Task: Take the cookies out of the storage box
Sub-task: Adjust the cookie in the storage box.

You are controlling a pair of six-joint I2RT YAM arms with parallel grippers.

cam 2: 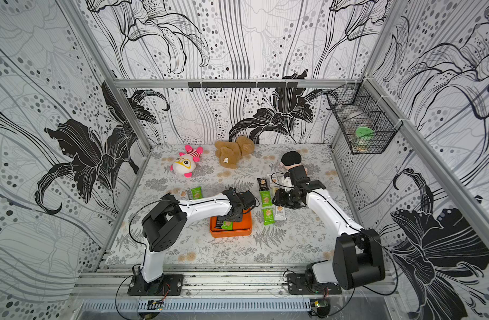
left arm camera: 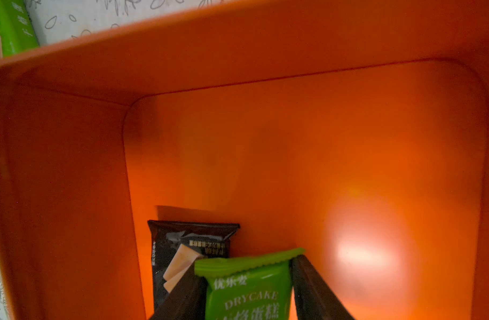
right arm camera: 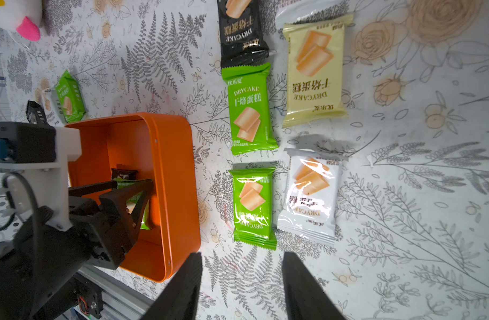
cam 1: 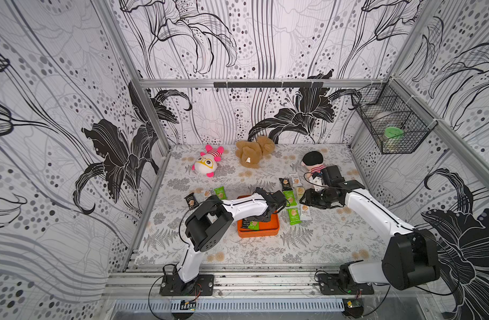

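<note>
Storage box (left arm camera: 293, 144) floor mostly bare — black packet (left arm camera: 176, 243) near one wall

Both top views look down from high above the near edge; both wrist cameras sit close, sharing the storage box (right arm camera: 179, 194).

You can read DRYCAKE and 优乐麦 on the boxed green packet (left arm camera: 247, 291); DRYCAKE also marks the cream packet (right arm camera: 315, 69), black packet (right arm camera: 242, 30) and white packet (right arm camera: 310, 199).

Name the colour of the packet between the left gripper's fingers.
Green packet, clearest in left wrist view.
</note>
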